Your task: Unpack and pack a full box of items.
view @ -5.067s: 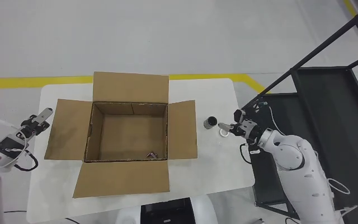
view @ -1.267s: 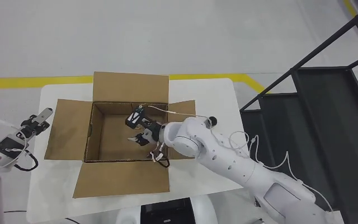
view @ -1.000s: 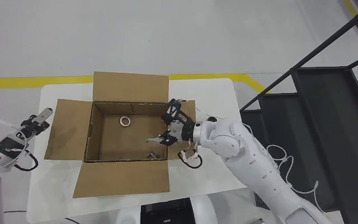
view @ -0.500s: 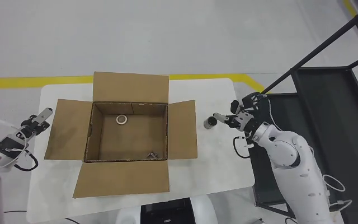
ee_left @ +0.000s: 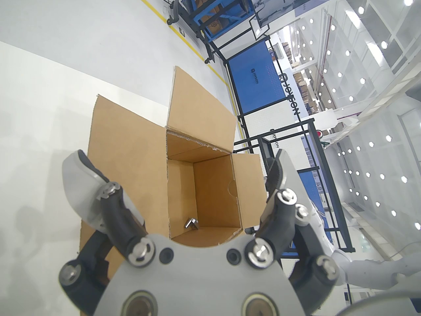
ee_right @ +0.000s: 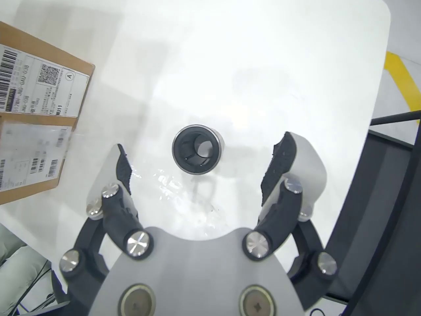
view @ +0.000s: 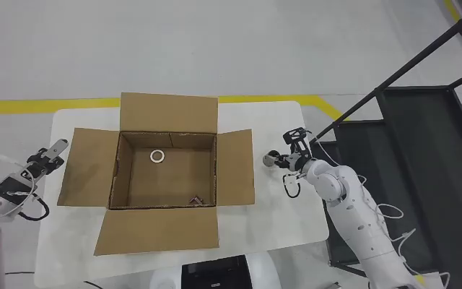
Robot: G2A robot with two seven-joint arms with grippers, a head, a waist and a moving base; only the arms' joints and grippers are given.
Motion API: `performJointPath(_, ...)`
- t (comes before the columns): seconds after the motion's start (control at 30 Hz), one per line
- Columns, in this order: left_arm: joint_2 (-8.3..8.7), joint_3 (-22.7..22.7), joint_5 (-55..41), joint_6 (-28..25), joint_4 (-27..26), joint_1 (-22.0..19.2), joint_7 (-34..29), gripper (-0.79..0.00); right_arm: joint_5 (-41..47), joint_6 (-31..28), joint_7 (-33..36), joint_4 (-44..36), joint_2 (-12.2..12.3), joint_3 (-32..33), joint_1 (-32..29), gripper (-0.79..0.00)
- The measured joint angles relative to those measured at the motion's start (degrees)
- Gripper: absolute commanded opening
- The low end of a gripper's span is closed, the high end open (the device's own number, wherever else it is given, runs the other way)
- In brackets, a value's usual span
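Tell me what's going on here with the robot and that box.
The robot is working at a white table with an open cardboard box on it. Its right gripper hangs open over a small black cylinder standing on the table beside the box, without gripping it. The left gripper is open at the table's opposite edge, holding nothing. Inside the box lie a white ring and a small metal piece.

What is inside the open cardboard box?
In the box: a white ring by the far wall, a small metal piece by the near wall. Floor tight under that wall is hidden.
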Motion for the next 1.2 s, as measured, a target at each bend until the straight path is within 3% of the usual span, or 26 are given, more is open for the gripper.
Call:
performJointPath(0.27, 0.00, 0.0, 0.0, 0.0, 0.0, 0.0, 0.0, 0.000, -2.9, 2.5, 0.7, 2.1, -0.6, -4.4, 1.8, 0.000)
performJointPath(0.3, 0.00, 0.0, 0.0, 0.0, 0.0, 0.0, 0.0, 0.000, -3.3, 2.8, 0.7, 2.4, -0.7, -4.8, 2.1, -0.062)
performJointPath(0.33, 0.00, 0.0, 0.0, 0.0, 0.0, 0.0, 0.0, 0.000, -3.4, 3.1, 0.7, 2.8, -0.8, -5.2, 2.3, -0.388)
performJointPath(0.37, 0.00, 0.0, 0.0, 0.0, 0.0, 0.0, 0.0, 0.000, -3.5, 3.5, 0.6, 3.3, -0.9, -5.7, 2.7, -0.511)
performJointPath(0.4, 0.00, 0.0, 0.0, 0.0, 0.0, 0.0, 0.0, 0.000, -3.7, 3.8, 0.5, 3.6, -0.9, -6.0, 3.0, -0.693)
performJointPath(0.43, 0.00, 0.0, 0.0, 0.0, 0.0, 0.0, 0.0, 0.000, -3.9, 4.2, 0.5, 4.0, -1.0, -6.3, 3.3, -0.785)
performJointPath(0.9, 0.00, 0.0, 0.0, 0.0, 0.0, 0.0, 0.0, 0.000, -8.9, 9.8, 1.1, 2.2, -1.3, -7.9, 3.2, -0.785)
performJointPath(1.03, 0.00, 0.0, 0.0, 0.0, 0.0, 0.0, 0.0, 0.000, -8.2, 9.4, 1.3, -4.2, -0.5, -3.7, -0.3, -0.785)
performJointPath(1.2, 0.00, 0.0, 0.0, 0.0, 0.0, 0.0, 0.0, 0.000, -5.8, 8.1, 2.0, -18.4, 0.8, 6.2, -7.4, -0.785)
